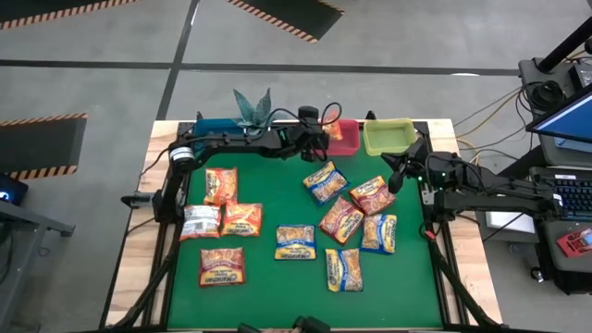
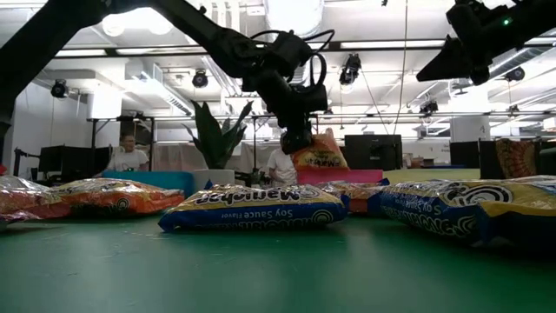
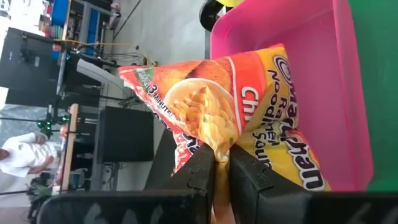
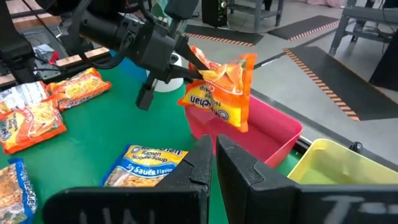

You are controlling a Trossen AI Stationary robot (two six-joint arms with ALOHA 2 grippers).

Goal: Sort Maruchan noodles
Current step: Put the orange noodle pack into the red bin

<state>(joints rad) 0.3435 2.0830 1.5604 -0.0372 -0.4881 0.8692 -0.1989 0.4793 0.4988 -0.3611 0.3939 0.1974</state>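
Maruchan noodles: one orange packet (image 4: 219,87) hangs pinched in my left gripper (image 3: 222,163) over the red bin (image 4: 273,134) at the table's far edge; about eleven packets (image 1: 295,241) lie unsorted on the green mat (image 1: 277,287). My left arm reaches far; my right gripper (image 4: 214,163), closed and empty, waits at right.

11 noodle pkts (image 1: 295,241), 3 bins (image 1: 388,137), 1 potted plant (image 1: 252,106).

packets (image 1: 325,181) crowd mat, front strip free
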